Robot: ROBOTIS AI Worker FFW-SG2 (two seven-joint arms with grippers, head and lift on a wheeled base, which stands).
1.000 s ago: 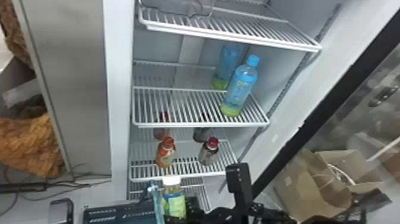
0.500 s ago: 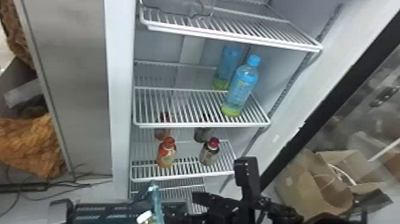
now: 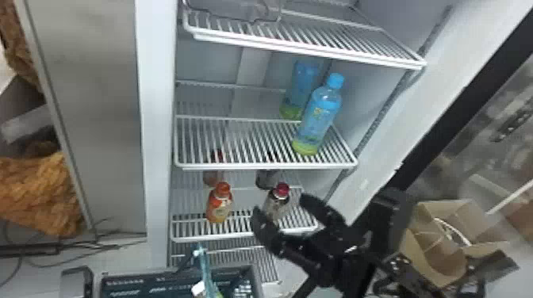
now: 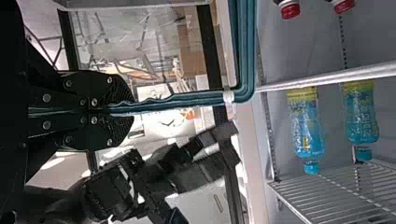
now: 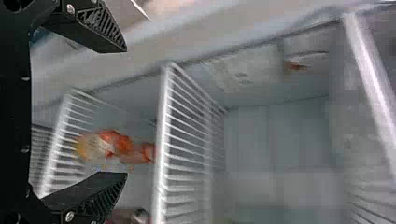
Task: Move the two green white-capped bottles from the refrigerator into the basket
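Basket point(image 3: 234, 269), bottom of head view, green white-capped bottle point(image 3: 198, 289) partly seen within; right gripper point(image 3: 282, 206), spread, before refrigerator point(image 3: 156, 119). Left wrist view: left gripper point(image 4: 132, 110), pinching basket's teal rim point(image 4: 187, 99). Right wrist view: orange bottle point(image 5: 100, 145) beyond.

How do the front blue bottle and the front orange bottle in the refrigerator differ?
The blue bottle is tall; the orange bottle is short. The blue bottle has a blue cap, the orange bottle an orange-red one. The blue bottle stands on a higher shelf than the orange bottle. Both are upright and capped.
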